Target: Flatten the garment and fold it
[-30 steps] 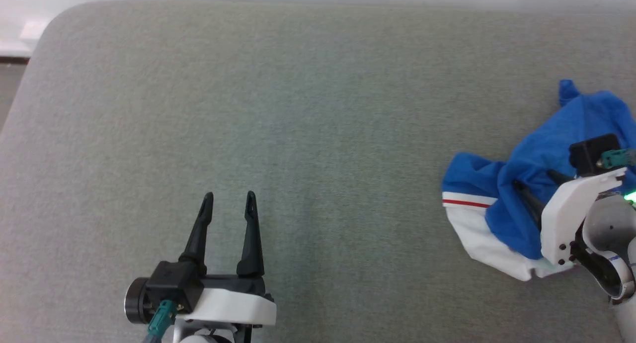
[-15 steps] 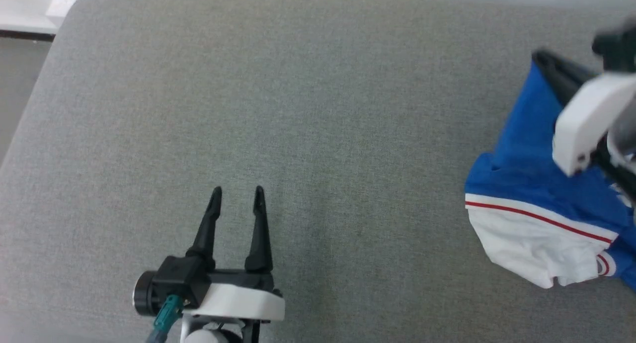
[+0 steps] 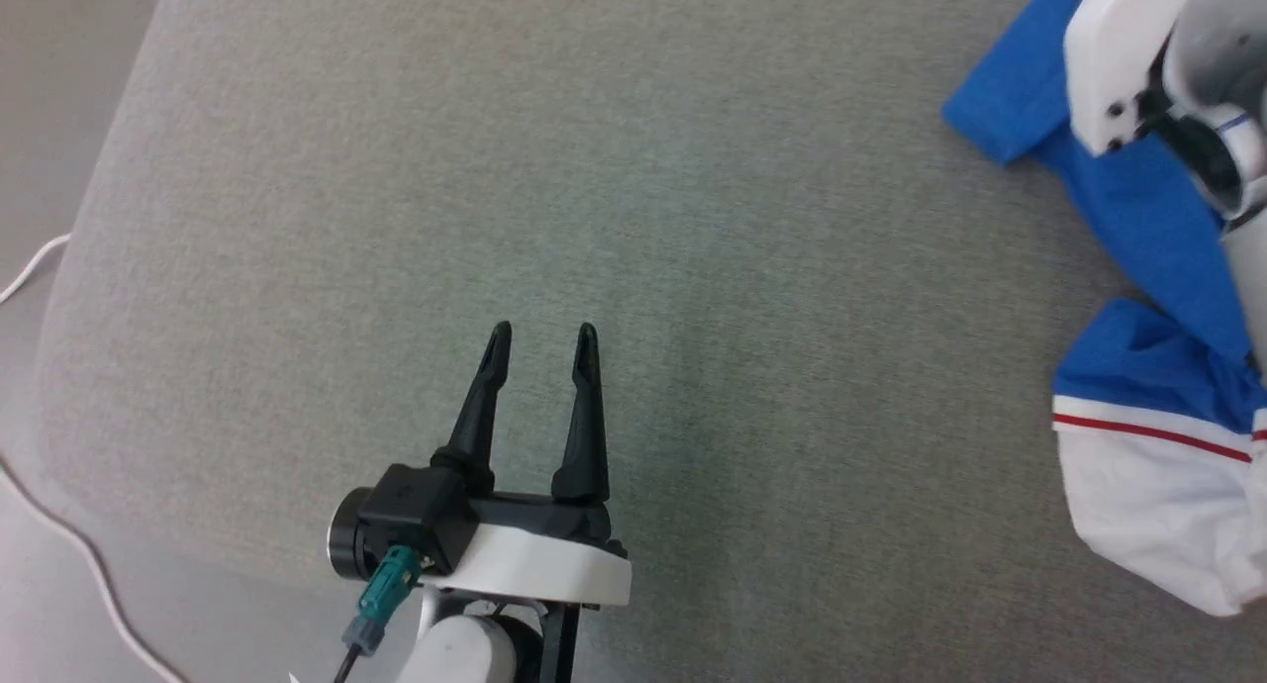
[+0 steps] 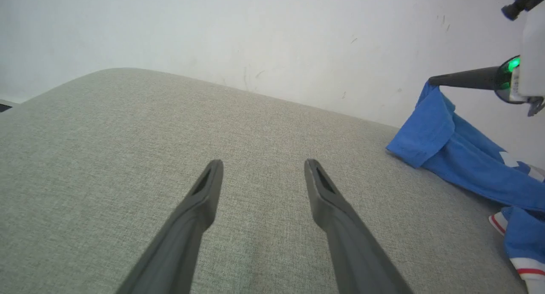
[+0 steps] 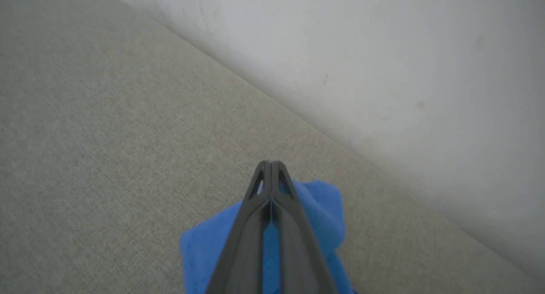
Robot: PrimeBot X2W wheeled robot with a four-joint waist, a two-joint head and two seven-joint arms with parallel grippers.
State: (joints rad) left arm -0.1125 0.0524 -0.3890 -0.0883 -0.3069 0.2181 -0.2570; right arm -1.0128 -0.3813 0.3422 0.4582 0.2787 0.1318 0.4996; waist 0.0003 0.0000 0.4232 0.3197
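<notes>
Nearest the robot, the left pincer (image 3: 543, 332) hovers released, fingers spread, over bare grey desk (image 3: 693, 218) and well apart from the garment (image 3: 1128, 198). That is the first risk: with one pincer working alone, any pull only drags the cloth and cannot spread it.

Further right, the white sleeve (image 3: 1138, 505) with its red stripe (image 3: 1148, 434) lies bunched on the desk at the right border of the head view. The rest of that heap is cut off, so I cannot tell how close it is to the desk's edge. If it is close, a sideways tug may tip the bundle over the side.

Beyond the sleeve, a band of blue cloth runs up and away, taut and partly twisted. A twist carried into the spread would probably leave a crease or a tucked-under sleeve.

At the far end, the right pincer (image 5: 271, 164) is clenched on a blue corner of the garment, the fingers pressed together with fabric showing on both sides. In the left wrist view that corner hangs doubled over just below the fingertips. The bite looks small, so soft jersey may slip out under the weight of the trailing cloth, or two layers may be caught together and fail to open.

Just behind it stands the pale wall (image 4: 255, 30); reaching further that way could knock the arm against it
</notes>
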